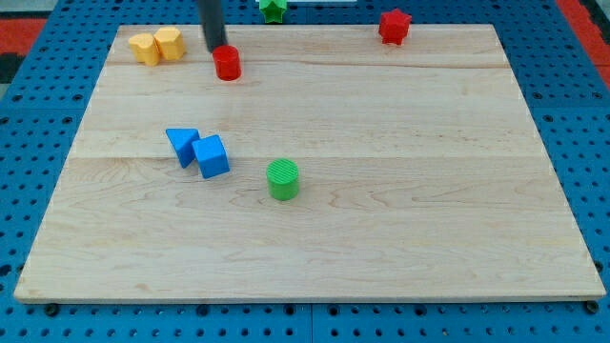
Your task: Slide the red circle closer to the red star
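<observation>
The red circle (pixel 227 63) is a short red cylinder near the view's top left of the wooden board (pixel 381 191). The red star (pixel 394 26) sits at the board's top edge, well to the circle's right. My tip (pixel 218 48) is the lower end of the dark rod coming down from the view's top. It stands just at the circle's upper left, touching or nearly touching it.
Two yellow blocks (pixel 156 45) lie side by side at the top left corner. A green star (pixel 274 9) sits at the top edge. A blue triangle (pixel 181 144) and a blue cube (pixel 212 156) touch at left centre. A green cylinder (pixel 282 179) stands near the middle.
</observation>
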